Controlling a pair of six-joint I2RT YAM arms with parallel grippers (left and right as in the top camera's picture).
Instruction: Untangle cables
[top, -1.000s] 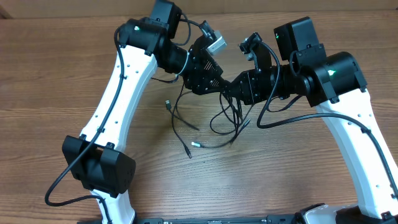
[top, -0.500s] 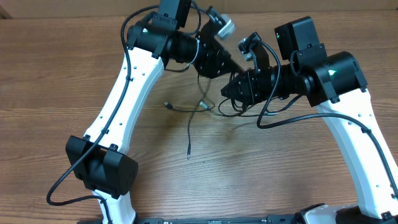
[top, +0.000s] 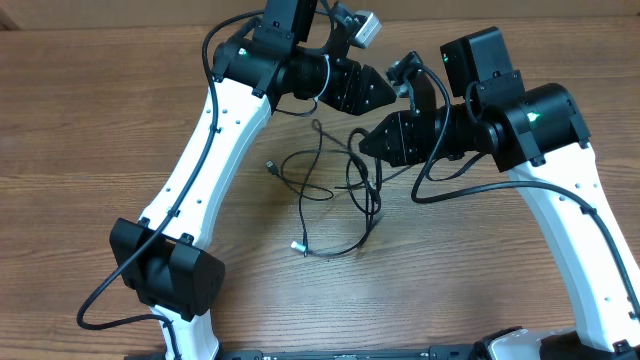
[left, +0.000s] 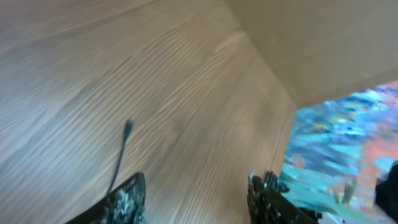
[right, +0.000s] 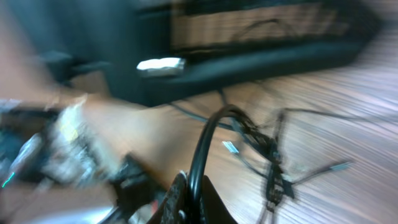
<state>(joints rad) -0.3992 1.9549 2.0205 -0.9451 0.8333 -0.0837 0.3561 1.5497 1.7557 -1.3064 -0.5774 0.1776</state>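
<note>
My right gripper clenches a loop of the cables as anchor, so my left gripper, released beside them, can tease strands apart.

Motion is smearing both wrist views. The cables are blurring into streaks, plug ends too soft to tell. The bottom edge is cutting off the left gripper; overhead, the right arm's jaws are in plain view.
</note>
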